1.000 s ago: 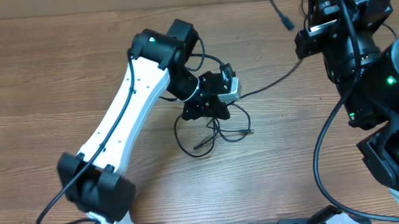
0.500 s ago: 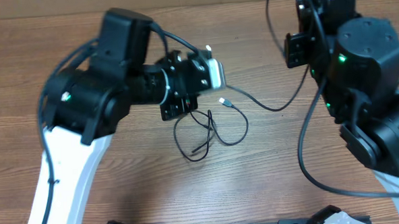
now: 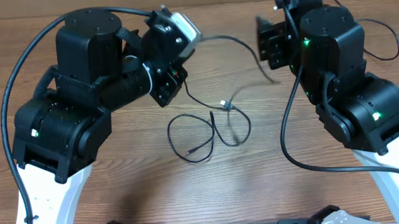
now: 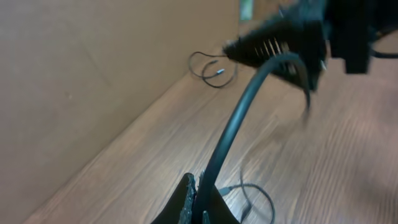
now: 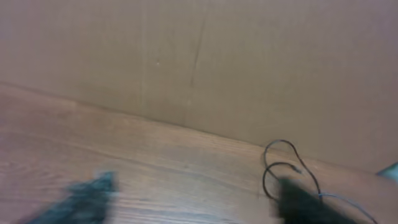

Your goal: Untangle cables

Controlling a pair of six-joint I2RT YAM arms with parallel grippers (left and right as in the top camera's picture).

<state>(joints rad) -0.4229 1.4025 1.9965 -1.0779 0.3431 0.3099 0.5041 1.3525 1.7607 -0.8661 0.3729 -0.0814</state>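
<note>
In the overhead view my left gripper [image 3: 173,78] is lifted at the back left. It is shut on a thin black cable [image 3: 193,99] that hangs down to a small plug [image 3: 225,105]. In the left wrist view this cable [image 4: 239,112] rises from between the closed fingertips of the left gripper [image 4: 199,182]. More cable lies in loose loops [image 3: 197,136] on the wood table [image 3: 122,196]. A blurred strand [image 3: 251,54] arcs between the two arms. My right gripper [image 3: 268,44] is raised at the back right. In its wrist view the right gripper [image 5: 196,196] is open with nothing between its blurred fingers [image 5: 87,193].
A brown cardboard wall [image 5: 199,62] runs along the table's far edge. A separate thin cable loop [image 5: 280,165] lies by it, and the left wrist view shows a cable loop [image 4: 211,67] by the wall too. Thick arm wires [image 3: 295,148] hang beside the right arm.
My right gripper has opened and let go of the cable, which now swings loose. The left arm has risen and the right arm has come down, the left one still carrying its cable.
</note>
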